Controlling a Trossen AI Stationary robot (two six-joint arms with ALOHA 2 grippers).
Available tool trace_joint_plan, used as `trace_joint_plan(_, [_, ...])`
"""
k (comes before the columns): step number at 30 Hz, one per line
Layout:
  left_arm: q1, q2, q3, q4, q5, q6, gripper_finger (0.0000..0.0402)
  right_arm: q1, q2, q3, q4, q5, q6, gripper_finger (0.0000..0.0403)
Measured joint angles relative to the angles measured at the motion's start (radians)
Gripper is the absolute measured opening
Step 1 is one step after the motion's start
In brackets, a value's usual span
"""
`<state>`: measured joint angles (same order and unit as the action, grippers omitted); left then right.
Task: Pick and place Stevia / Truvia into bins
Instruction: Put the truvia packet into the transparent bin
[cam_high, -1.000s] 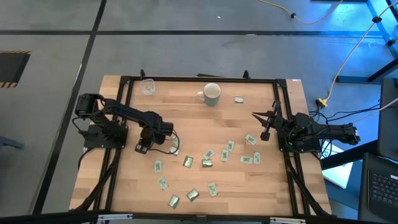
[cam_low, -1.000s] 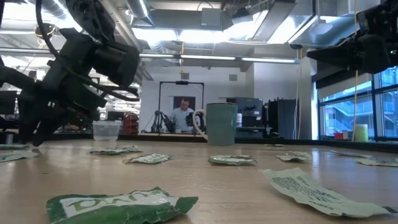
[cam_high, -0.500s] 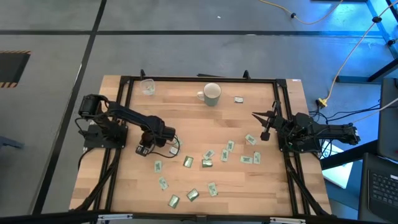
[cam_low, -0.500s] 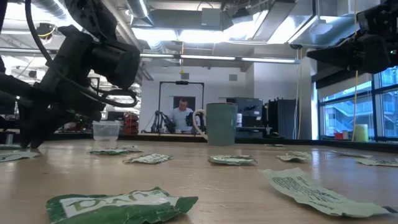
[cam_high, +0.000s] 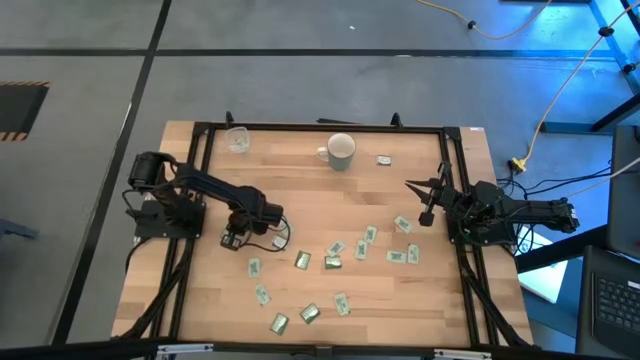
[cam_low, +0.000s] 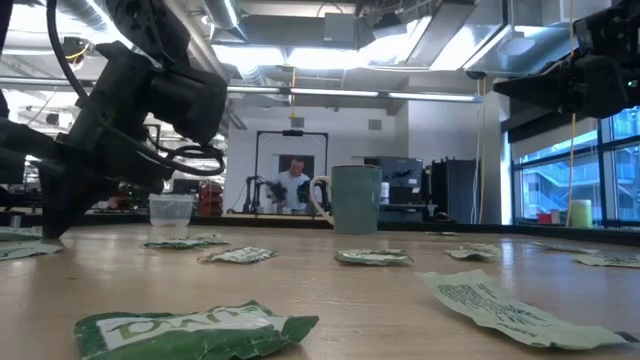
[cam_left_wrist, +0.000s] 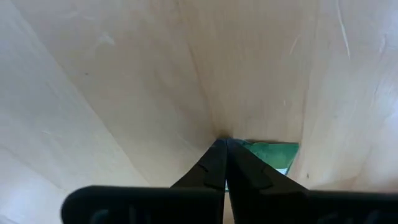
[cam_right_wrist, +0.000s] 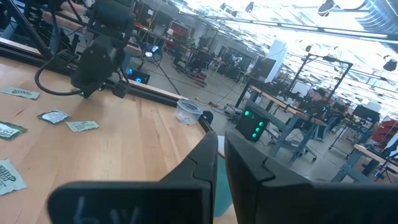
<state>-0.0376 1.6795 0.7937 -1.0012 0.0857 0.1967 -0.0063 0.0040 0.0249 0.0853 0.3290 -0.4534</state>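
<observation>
**Left gripper pinched down on a sachet at the worktop's left**

A grey concrete floor (cam_high: 300, 60) with dark seams surrounds the pale wooden worktop (cam_high: 330, 200), which sits inside a black metal frame (cam_high: 320, 127). In the low view a workshop with ceiling lights lies beyond, and a person (cam_low: 293, 185) sits far back at centre frame.

The left arm reaches in from the left edge; the left gripper (cam_high: 232, 240) is down at the worktop left of centre, its fingers (cam_left_wrist: 217, 165) pressed together on the edge of a green and white paper sachet (cam_left_wrist: 273, 155).

The right arm rests at the right edge, the right gripper (cam_high: 425, 214) raised above the wood, its fingers (cam_right_wrist: 208, 152) nearly together with a thin gap and nothing between them.

The pale whitish-green ceramic mug (cam_high: 341, 151) stands upright at upper centre, handle to the left. The small clear plastic cup (cam_high: 237, 139) stands at upper left.

The other green and white sachets (cam_high: 333, 262) lie scattered across the lower and right-hand centre; one sachet (cam_high: 384, 159) lies just right of the mug.
</observation>
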Motion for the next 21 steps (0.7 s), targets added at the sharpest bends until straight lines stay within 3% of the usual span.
trace_joint_plan(14, [0.140,-0.018,0.148,0.002,0.120,0.026,0.0002,0.000,0.000,0.000,0.000,0.000,0.000,0.0035])
trace_joint_plan(21, [0.310,-0.175,0.161,-0.002,0.091,0.023,0.0002,0.000,0.000,0.000,0.000,0.000,0.000,0.0035])
